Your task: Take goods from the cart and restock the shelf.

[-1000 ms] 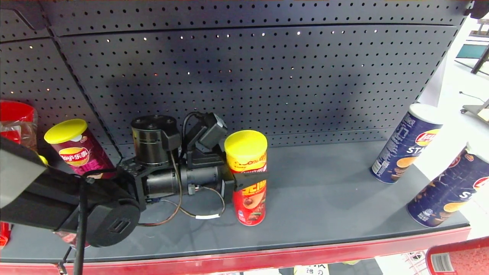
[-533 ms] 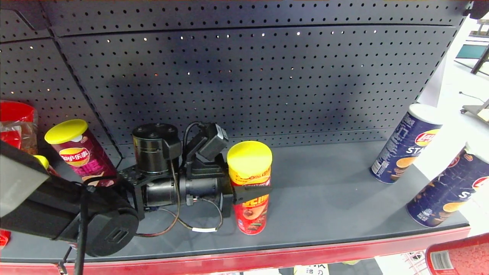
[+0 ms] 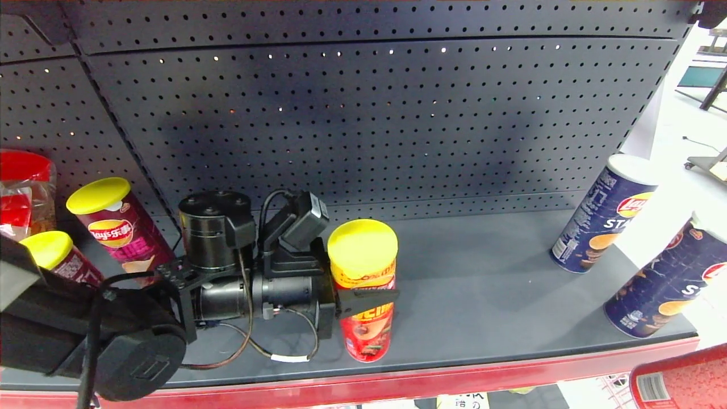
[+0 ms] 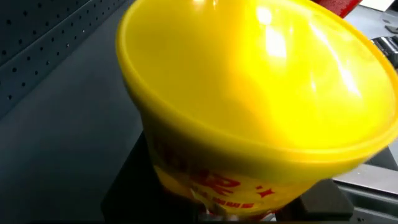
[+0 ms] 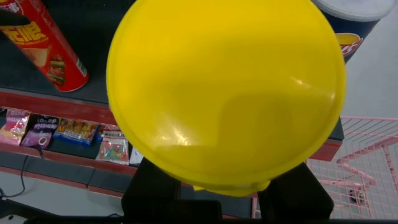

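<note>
Toward the shelf's front, left of ctr, we see the left gripper [image 3: 366,296] clamped side-on round a red can [image 3: 363,335] w/ a yellow lid. One of its black fingers [image 3: 372,295] crosses the label just under that lid. The can stands upright, base on the grey shelf [image 3: 483,307] deck, close to the red front lip. Over on the robot's right, the right gripper [image 5: 221,193] has black fingers either side of a 2nd can [image 5: 224,93], gripping it w/ the yellow lid facing the wrist camera. That can sits out in front of the shelf lip, w/ the pink wire cart [image 5: 367,168] beside it. Farther out, back-left on the deck, is a purple can [image 3: 122,230] w/ a yellow lid. A low yellow lid [image 3: 51,250] sits just in front of it. At far right, well apart from the red can, a rear blue can [image 3: 602,216] w/ a white lid stands toward the back. A front blue can [image 3: 664,284] is by the front corner. Behind everything runs a dark pegboard [image 3: 369,125]. Snack packets [image 5: 62,130] hang below the lip.
</note>
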### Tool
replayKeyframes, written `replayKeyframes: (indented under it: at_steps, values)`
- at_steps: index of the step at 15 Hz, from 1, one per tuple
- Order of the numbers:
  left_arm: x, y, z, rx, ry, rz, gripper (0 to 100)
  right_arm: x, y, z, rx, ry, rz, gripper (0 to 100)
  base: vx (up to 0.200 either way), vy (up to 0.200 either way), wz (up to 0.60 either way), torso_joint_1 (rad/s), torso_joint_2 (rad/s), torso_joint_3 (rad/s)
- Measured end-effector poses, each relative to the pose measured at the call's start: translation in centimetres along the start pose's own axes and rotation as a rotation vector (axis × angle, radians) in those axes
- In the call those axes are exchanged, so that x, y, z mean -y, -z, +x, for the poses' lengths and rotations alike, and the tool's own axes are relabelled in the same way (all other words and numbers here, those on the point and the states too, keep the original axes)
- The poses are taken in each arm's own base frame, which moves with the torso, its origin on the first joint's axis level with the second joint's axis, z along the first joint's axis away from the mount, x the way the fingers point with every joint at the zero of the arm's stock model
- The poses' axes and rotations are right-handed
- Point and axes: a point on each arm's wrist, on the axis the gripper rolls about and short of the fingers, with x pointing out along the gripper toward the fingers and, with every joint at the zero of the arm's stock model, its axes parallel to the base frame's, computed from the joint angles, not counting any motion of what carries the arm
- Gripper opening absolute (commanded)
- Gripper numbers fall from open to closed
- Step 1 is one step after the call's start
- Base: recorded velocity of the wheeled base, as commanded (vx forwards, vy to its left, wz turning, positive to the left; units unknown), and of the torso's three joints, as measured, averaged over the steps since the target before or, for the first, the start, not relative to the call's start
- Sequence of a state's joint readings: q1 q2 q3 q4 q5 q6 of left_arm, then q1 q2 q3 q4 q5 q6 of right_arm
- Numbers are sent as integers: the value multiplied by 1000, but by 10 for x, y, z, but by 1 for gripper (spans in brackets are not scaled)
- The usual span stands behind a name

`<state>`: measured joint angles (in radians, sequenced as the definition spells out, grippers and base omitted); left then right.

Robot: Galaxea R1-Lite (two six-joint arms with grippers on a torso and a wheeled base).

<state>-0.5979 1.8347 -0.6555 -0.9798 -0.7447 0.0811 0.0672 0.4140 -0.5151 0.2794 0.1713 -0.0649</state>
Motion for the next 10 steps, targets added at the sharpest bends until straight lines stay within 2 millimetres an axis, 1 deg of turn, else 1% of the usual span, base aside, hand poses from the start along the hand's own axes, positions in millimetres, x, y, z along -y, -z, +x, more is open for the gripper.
replayKeyframes:
  at_steps: [10]
  values:
    - [4, 0, -3, 7, 21, -5, 0, 1, -1, 4, -19, -1, 2, 0, 0, 0, 0, 0, 0, 0]
